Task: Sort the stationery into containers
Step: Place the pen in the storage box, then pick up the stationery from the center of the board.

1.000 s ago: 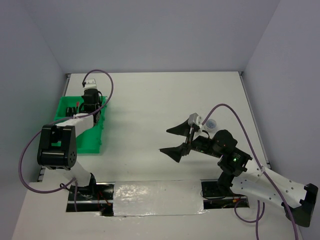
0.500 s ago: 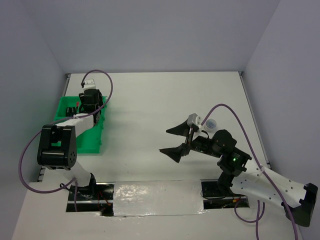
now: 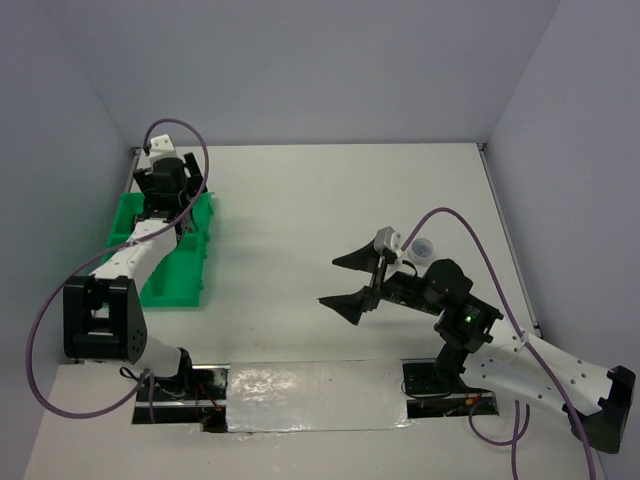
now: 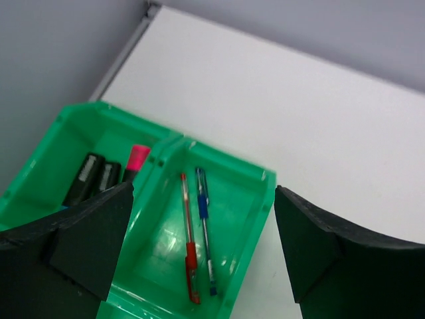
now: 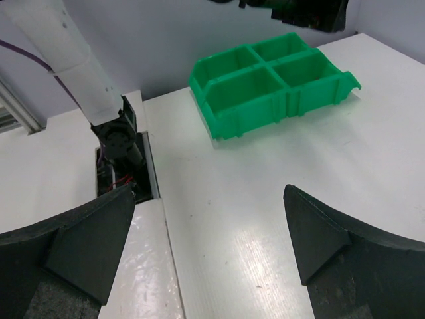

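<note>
A white table (image 3: 300,200) boxed in by pale grey walls carries two arms in the overhead view. The left gripper (image 3: 175,200) hangs over the far end of one bright green rectangular plastic tray (image 3: 178,280) near the table's left edge. The right gripper (image 3: 350,283) sits mid-table, well apart from the tray, its jaws spread wide with nothing between them. One small round whitish thing with a blue centre (image 3: 424,247) lies on the table beside the right arm, too small to tell roll from bottle

From the left wrist, the jaws stand wide apart and hold nothing, above two of the tray's compartments. The left compartment holds three short black highlighters (image 4: 93,178), one showing a pink end (image 4: 137,158). The right one holds two pens lying side by side: one thin red pen (image 4: 189,249) and one thin blue pen (image 4: 202,212)

From the right wrist, the tray shows all four compartments far across the table, framed by the spread, empty fingers
</note>
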Robot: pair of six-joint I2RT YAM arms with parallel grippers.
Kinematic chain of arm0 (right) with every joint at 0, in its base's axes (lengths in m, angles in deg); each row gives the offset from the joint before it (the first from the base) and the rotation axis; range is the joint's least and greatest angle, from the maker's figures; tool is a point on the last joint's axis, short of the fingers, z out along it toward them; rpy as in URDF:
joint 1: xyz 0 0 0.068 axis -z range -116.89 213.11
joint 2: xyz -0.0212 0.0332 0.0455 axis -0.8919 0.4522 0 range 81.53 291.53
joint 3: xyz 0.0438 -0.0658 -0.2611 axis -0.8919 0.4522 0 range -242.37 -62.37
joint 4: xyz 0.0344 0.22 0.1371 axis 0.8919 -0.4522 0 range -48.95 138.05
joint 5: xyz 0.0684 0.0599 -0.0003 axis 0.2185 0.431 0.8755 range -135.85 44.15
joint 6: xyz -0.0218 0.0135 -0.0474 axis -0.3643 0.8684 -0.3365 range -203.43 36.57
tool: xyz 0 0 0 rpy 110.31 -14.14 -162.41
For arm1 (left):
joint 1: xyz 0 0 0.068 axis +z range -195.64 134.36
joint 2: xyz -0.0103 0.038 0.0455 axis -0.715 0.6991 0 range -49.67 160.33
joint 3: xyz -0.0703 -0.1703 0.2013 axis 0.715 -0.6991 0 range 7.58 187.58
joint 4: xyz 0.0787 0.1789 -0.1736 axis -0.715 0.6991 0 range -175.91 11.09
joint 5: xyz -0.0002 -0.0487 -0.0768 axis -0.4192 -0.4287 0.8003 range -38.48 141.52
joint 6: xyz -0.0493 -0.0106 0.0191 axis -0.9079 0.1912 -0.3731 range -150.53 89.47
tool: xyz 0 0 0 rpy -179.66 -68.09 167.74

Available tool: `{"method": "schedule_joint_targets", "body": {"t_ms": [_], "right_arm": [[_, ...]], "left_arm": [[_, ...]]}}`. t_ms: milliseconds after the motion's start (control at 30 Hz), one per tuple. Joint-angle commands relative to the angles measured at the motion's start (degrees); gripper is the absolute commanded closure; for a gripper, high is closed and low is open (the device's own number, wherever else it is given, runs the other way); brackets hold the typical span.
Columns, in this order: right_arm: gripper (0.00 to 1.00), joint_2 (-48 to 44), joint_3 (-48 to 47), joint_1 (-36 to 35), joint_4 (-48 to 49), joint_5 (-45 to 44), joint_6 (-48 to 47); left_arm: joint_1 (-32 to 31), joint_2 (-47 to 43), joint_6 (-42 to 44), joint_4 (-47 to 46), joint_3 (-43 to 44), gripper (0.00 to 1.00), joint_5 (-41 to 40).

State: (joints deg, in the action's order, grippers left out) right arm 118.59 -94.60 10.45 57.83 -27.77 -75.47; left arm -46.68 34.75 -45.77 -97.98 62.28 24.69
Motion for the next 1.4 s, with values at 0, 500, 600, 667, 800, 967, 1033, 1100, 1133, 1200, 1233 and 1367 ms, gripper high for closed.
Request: {"method": "schedule_joint_targets", "body": {"t_ms": [0, 500, 600, 667, 800, 967, 1033, 1100, 1133, 1200, 1233, 1367], "right_arm": [[0.0, -1.2, -0.2, 0.2, 0.9, -1.3, -0.8], [0.0, -7.0, -5.2, 0.4, -14.4, -44.1, 10.2], [0.0, -10.0, -9.9, 0.4, -22.2, -50.2, 11.7], [0.0, -12.5, -11.8, 0.4, -27.1, -53.1, 11.5], [0.0, -15.7, -17.5, 0.4, -34.8, -56.1, 10.5], [0.0, -19.7, -18.9, 0.4, -39.0, -55.8, 9.7], [0.0, -20.3, -18.9, 0.4, -39.9, -55.9, 9.4], [0.0, -19.9, -19.4, 0.4, -40.7, -56.1, 8.8], [0.0, -19.7, -19.5, 0.4, -41.2, -56.2, 8.6], [0.0, -18.9, -19.9, 0.4, -41.2, -56.1, 7.9], [0.0, -18.7, -20.0, 0.4, -41.0, -55.9, 7.6], [0.0, -17.9, -19.3, 0.4, -39.7, -54.8, 6.3]], "left_arm": [[0.0, -3.8, -3.0, 7.3, 7.2, 0.01, -0.8], [-17.0, -18.3, -15.0, 25.9, 11.6, 0.01, 10.0], [-31.2, -17.4, -14.9, 16.2, 5.3, 0.01, 7.6], [-36.6, -14.6, -14.0, 4.9, 1.2, 0.01, 8.5], [-49.3, -2.6, -8.4, -5.6, 2.1, 0.01, 4.8], [-52.0, 8.6, -7.0, -9.4, 8.7, 0.01, 8.6], [-53.7, 10.8, -5.8, -13.1, 9.2, 0.01, 9.8], [-54.4, 12.3, -5.2, -14.9, 9.4, 0.01, 11.4], [-54.6, 12.8, -5.1, -15.6, 9.3, 0.01, 13.2], [-55.1, 14.3, -4.4, -16.9, 9.2, 0.01, 14.5], [-55.3, 14.9, -4.3, -17.8, 9.5, 0.02, 15.0], [-55.4, 18.4, -3.8, -19.2, 11.0, 0.04, 18.3]]}}
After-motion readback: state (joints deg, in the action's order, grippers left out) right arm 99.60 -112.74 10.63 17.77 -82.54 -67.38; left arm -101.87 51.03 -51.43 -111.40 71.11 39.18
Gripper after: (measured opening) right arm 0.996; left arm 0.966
